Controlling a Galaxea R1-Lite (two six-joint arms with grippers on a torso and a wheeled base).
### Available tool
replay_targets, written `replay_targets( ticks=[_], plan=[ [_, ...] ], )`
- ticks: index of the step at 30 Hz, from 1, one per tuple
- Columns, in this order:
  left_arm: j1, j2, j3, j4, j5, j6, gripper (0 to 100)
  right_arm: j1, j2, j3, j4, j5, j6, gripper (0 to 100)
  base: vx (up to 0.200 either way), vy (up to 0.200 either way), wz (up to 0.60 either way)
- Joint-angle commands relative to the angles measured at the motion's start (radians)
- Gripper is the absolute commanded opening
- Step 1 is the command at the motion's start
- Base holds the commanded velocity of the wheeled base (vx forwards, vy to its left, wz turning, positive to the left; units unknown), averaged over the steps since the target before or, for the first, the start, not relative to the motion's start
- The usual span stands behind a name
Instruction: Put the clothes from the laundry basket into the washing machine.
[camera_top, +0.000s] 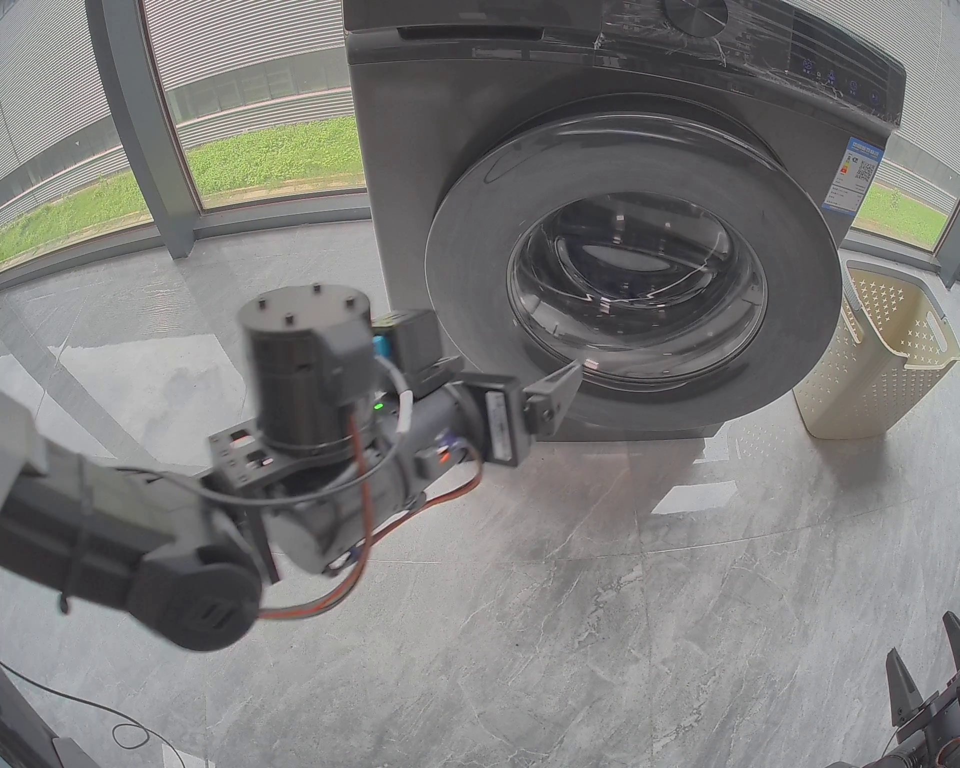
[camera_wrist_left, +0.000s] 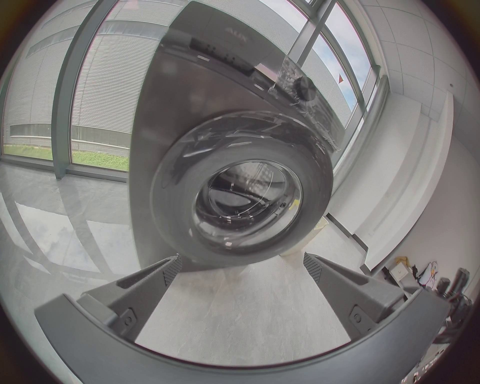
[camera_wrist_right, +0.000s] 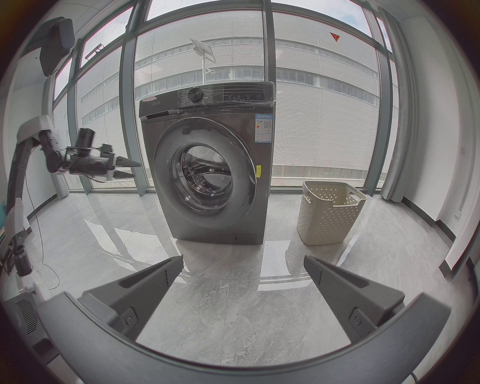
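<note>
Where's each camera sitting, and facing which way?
Head view: from the head, down at the grey front-loading washing machine; left end effector raised before it.
Left wrist view: close to its closed door, fingers open.
Right wrist view: farther back, facing machine and cream perforated plastic laundry basket; right end effector open.
All show the machine.

- Grey front-loading washer is standing on the floor, its round glass door shut.
- Cream perforated basket is standing upright beside it.
</note>
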Motion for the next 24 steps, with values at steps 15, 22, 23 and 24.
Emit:
replay_targets(
  ticks=[15,22,23,24],
  plan=[
    [0.182,-1.058,0.896,0.053,-0.03,0.058,100,0.0,-0.012,0.018,-0.001,0.0,0.0,100,0.0,0.0,0.0],
    [0.368,-1.329,0.959,0.283,-0.07,0.13,100,0.0,-0.012,0.018,-0.001,0.0,0.0,100,0.0,0.0,0.0],
    [0.394,-1.381,0.953,0.334,-0.084,0.13,100,0.0,-0.012,0.018,-0.001,0.0,0.0,100,0.0,0.0,0.0],
    [0.407,-1.408,0.948,0.36,-0.09,0.132,100,0.0,-0.012,0.018,-0.001,0.0,0.0,100,0.0,0.0,0.0]
  ],
)
